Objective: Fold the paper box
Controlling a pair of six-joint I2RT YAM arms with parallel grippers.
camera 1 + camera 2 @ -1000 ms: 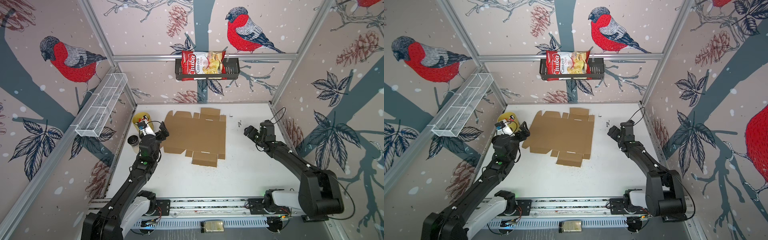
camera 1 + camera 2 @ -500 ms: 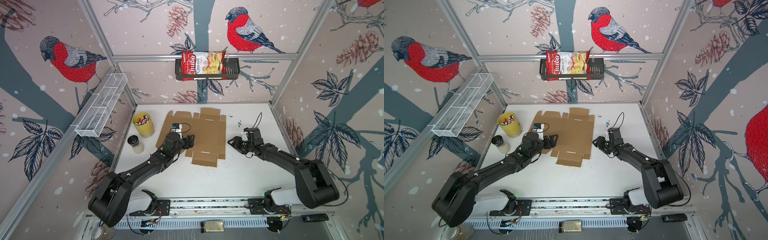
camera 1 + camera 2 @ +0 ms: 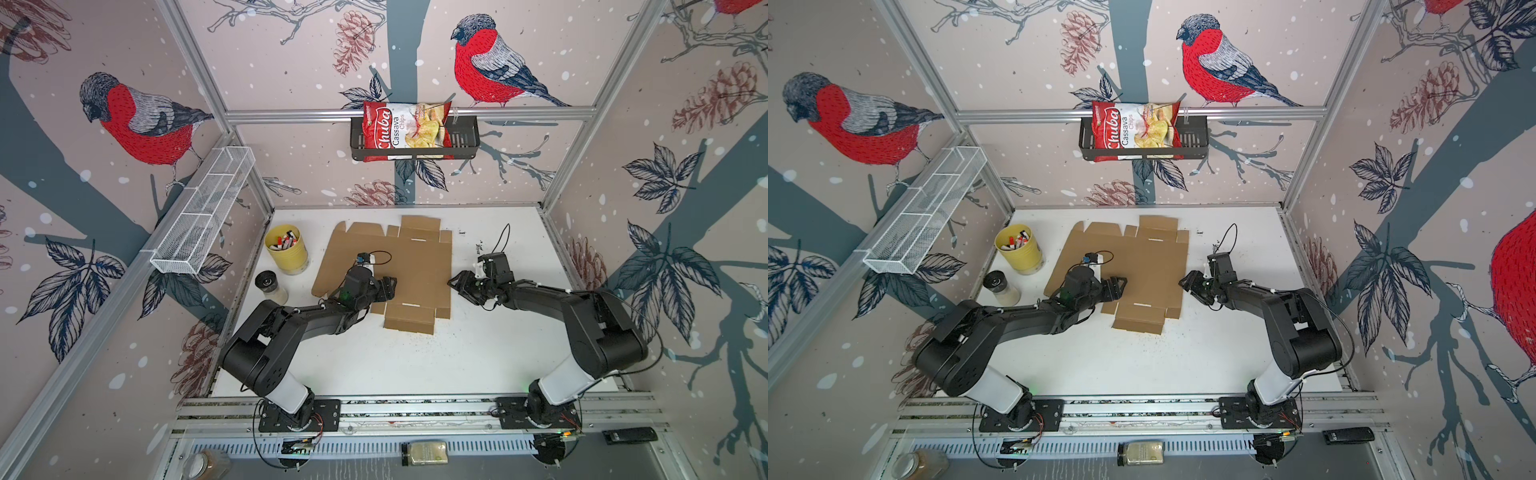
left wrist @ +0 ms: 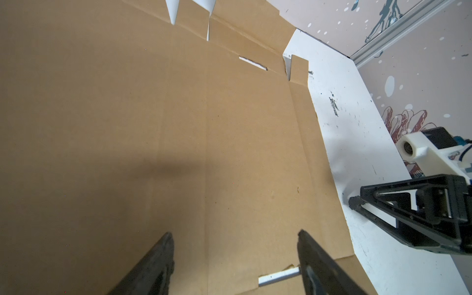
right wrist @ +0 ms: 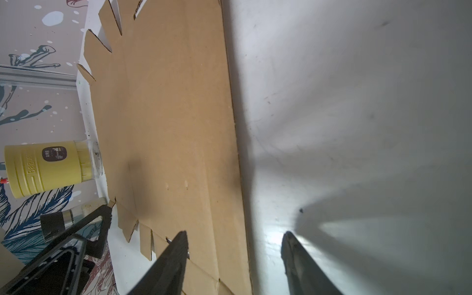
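The paper box (image 3: 409, 259) (image 3: 1148, 257) is a flat brown cardboard sheet with flaps and slots, lying unfolded on the white table in both top views. My left gripper (image 3: 391, 287) (image 3: 1122, 287) hovers low over the sheet's near left part. In the left wrist view its jaws (image 4: 234, 233) stand open with only bare cardboard (image 4: 178, 127) between them. My right gripper (image 3: 455, 284) (image 3: 1185, 282) is at the sheet's right edge. In the right wrist view its jaws (image 5: 235, 233) are open, one finger (image 5: 176, 252) over the cardboard (image 5: 166, 115), the other over the table.
A yellow cup of markers (image 3: 286, 249) (image 5: 48, 167) and a small black-lidded jar (image 3: 271, 286) stand left of the sheet. A chips bag (image 3: 405, 131) sits in a black basket on the back wall. A white wire shelf (image 3: 203, 216) hangs on the left wall.
Both arms have swung inward. The left gripper moved from beside the yellow cup onto the sheet; the right gripper came from the right side to the sheet's right edge.
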